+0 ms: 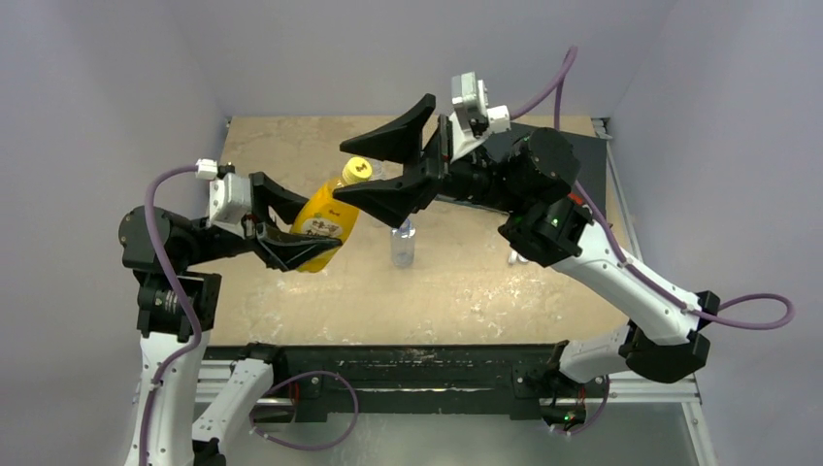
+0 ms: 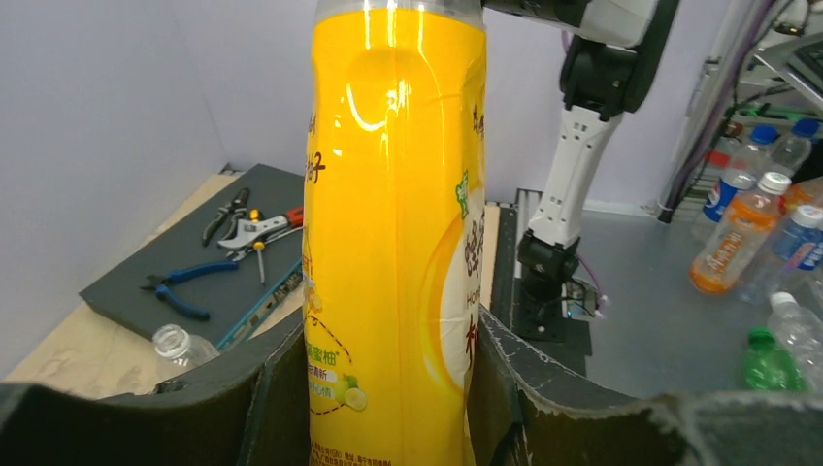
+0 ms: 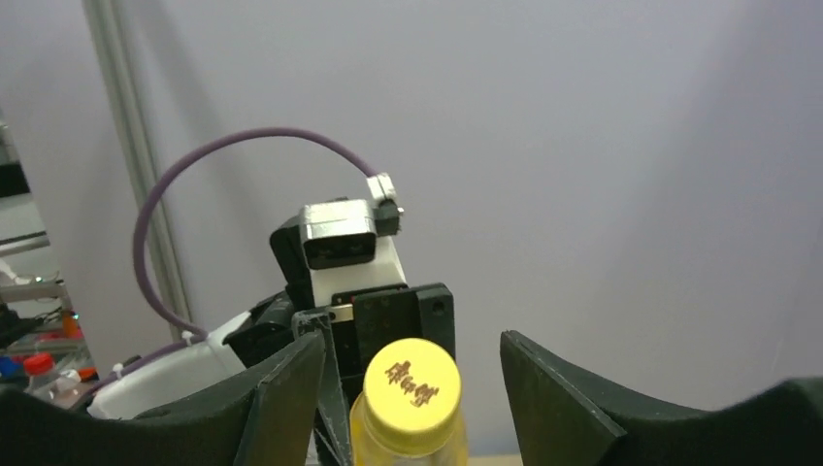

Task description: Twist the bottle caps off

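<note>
Gripping the big bottle (image 1: 328, 206) of orange-yellow drink around its labelled middle, the left claw (image 1: 323, 225) holds it tilted and clear of the table (image 1: 466, 291), its neck pointing toward the right arm. In the left wrist view we see the claw's two dark fingers pressed against the bottle's sides. The yellow cap (image 1: 357, 170) sits on the neck, and the right claw (image 1: 342, 172) stands open around it, one finger on each side. The right wrist view shows a gap between each finger and the cap, so this claw has hold of nothing. Near the right claw, a small clear bottle (image 1: 403, 243) stands upright on the table. At the far right corner we make out a dark mat (image 2: 112, 294) carrying blue-handled pliers (image 2: 180, 291) and a wrench (image 2: 267, 228).
</note>
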Controlling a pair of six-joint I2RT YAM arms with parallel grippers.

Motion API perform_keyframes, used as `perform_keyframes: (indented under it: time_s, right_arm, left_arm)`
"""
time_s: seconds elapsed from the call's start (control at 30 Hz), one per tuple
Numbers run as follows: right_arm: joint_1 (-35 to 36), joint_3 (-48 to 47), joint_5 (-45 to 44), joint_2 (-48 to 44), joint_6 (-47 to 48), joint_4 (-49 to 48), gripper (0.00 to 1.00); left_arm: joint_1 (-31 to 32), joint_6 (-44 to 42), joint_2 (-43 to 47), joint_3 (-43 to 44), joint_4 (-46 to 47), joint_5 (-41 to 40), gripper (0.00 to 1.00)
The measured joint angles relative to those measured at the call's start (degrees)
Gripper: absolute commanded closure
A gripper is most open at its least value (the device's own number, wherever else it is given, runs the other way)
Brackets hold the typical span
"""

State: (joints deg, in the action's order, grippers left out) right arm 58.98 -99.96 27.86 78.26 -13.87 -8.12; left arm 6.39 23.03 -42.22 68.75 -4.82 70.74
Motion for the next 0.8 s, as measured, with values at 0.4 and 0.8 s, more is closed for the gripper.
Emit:
perform_keyframes:
  time_s: [0.4,0.8]
  right_arm:
    - [2.80,-2.45,-30.38,2.86,-5.73,8.28,0.21]
    - [3.02,-11.76,-38.29,8.61,-8.59,10.56,0.31]
  left_arm:
    - [0.00,-15.37,1.86,-1.53,-6.21,-19.82,1.00]
    - [0.00,-19.17,1.38,-3.43,-7.63,-24.55,1.00]
